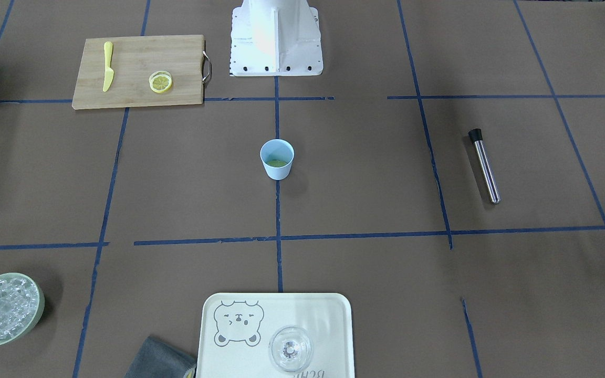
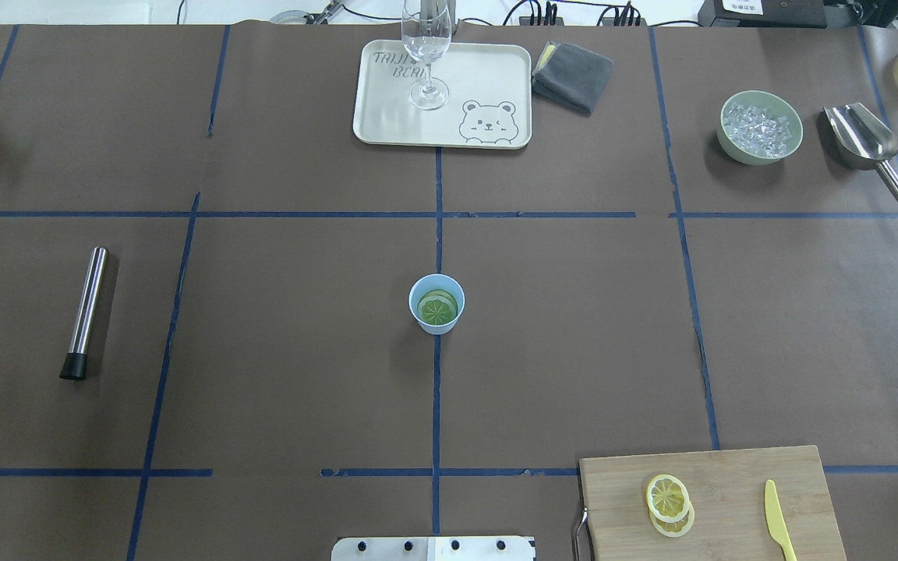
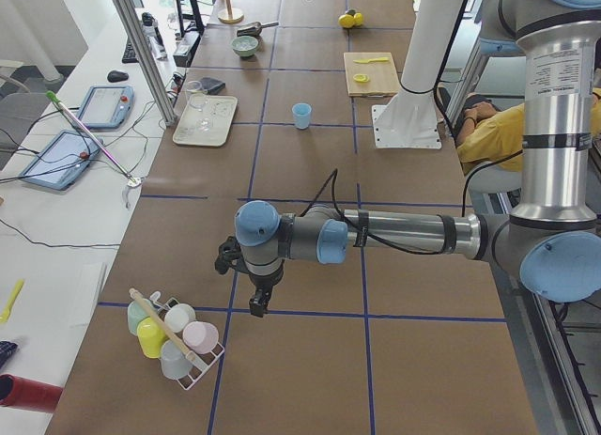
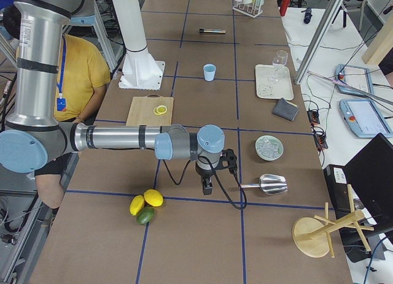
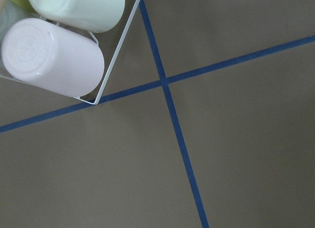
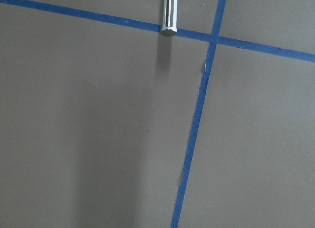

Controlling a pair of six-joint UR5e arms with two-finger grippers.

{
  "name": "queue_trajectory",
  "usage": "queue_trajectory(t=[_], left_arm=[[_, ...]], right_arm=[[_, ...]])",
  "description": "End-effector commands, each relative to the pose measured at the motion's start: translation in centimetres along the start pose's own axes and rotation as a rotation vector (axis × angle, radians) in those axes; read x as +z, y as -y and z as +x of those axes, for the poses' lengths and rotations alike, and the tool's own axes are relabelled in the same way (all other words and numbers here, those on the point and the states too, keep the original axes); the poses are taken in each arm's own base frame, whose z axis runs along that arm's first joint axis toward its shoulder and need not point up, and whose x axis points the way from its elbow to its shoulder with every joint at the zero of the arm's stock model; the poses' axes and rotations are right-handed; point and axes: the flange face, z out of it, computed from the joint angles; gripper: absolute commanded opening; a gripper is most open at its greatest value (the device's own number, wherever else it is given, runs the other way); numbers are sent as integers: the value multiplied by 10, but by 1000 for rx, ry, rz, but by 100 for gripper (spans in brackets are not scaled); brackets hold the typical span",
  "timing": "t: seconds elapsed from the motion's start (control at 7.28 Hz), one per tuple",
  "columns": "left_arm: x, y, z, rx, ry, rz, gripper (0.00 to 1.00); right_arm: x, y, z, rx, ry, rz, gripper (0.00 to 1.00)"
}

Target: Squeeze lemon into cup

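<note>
The lemon (image 2: 667,494), a round yellow slice with a wheel pattern, lies on the wooden cutting board (image 2: 737,475) at the near right; it overlaps a second slice. It also shows in the front view (image 1: 160,82). The light blue cup (image 2: 436,304) stands upright at the table's middle with a green slice inside; it also shows in the front view (image 1: 277,159). My left gripper (image 3: 255,307) hangs over the table's far left end near a cup rack, far from the cup. My right gripper (image 4: 207,188) hangs over the far right end. I cannot tell whether either is open or shut.
A yellow plastic knife (image 2: 778,530) lies on the board. A steel muddler (image 2: 86,312) lies at left. A tray (image 2: 387,117) with a clear glass (image 2: 426,54), a grey cloth (image 2: 572,74), a bowl of ice (image 2: 759,127) and a scoop (image 2: 866,144) stand at the far edge. The cup rack (image 3: 174,336) is by the left gripper.
</note>
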Motion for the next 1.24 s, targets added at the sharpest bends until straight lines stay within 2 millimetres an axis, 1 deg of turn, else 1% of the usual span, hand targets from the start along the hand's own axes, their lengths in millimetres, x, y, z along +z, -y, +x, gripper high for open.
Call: queue_trajectory(t=[0.0,0.14,0.27,0.41,0.55,0.82,1.1], left_arm=[[3,-7,4,-34,-10,-46,100],[3,-6,4,-31,-12,-42,100],[2,-3,5,-30,-16,-39,100],[2,-2,4,-33,-18,-38,100],[0,-1,7,-30,-22,-30,100],[0,-3,6,-33,-22,-29,100],[0,-4,6,-32,-22,-28,100]], right_arm=[[-1,1,-2,-2,1,3,100],[-3,2,-3,-5,1,6,100],[-8,11,-8,-13,5,16,100],[-7,13,-11,-17,25,17,100],[-1,13,-14,-22,43,5,100],[1,14,-20,-37,45,0,100],[1,15,-21,-40,40,0,100]])
